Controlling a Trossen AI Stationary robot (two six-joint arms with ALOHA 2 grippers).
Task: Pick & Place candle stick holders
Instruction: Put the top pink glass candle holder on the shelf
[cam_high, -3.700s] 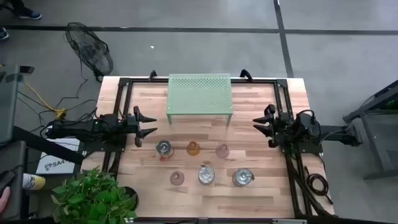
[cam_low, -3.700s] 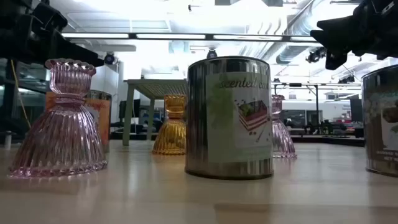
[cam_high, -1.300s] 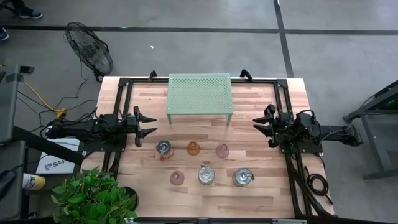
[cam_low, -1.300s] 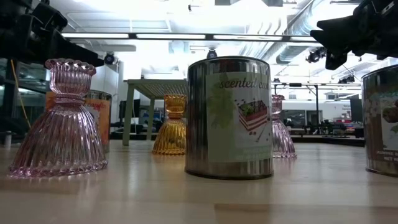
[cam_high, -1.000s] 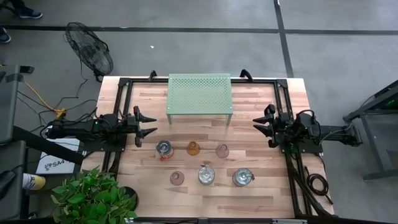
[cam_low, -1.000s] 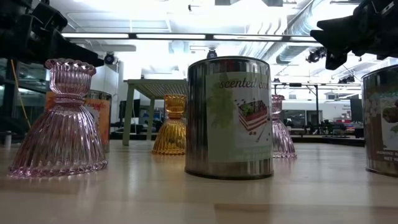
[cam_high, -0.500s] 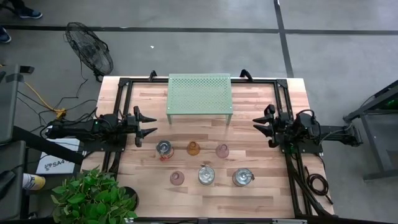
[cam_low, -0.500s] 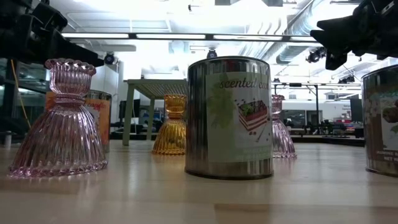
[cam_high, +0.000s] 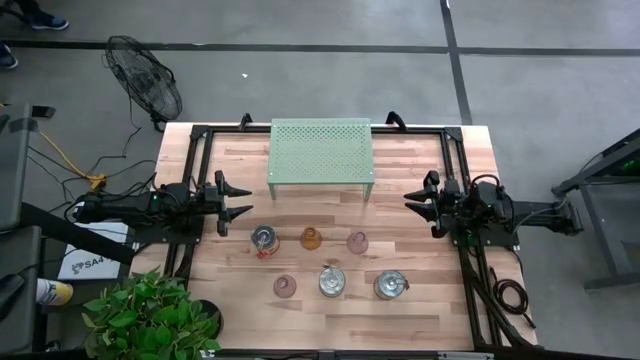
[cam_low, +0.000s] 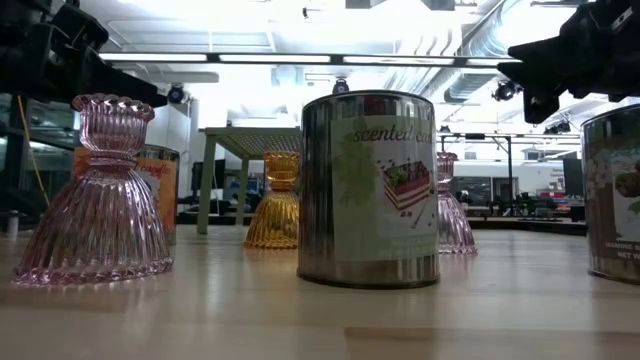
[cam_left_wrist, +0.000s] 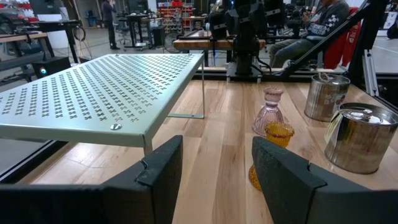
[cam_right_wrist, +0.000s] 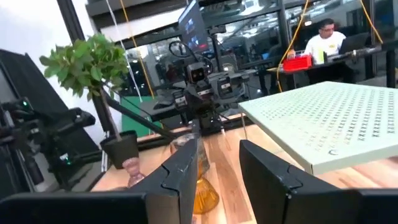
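Right now both arms hang at the bench edges with six candle holders standing untouched between them.

Over on the left side, the left end effector (cam_high: 236, 199) hovers above the bench (cam_high: 420, 290) with its fingers spread apart and nothing between them; the right end effector (cam_high: 419, 203) sits opposite, likewise released and empty. Nearer the green perforated shelf (cam_high: 321, 150) stands a row of three: a silvery jar-like holder (cam_high: 264, 239), the amber bell-shaped holder (cam_high: 311, 238) and a pink bell-shaped holder (cam_high: 357, 241). Closer to the front edge runs a second row: another pink bell-shaped holder (cam_high: 285, 286), then two more silvery jars (cam_high: 332, 281) (cam_high: 390, 286). All stand upright and apart from one another. A potted plant (cam_high: 150, 318) sits off the front left corner.
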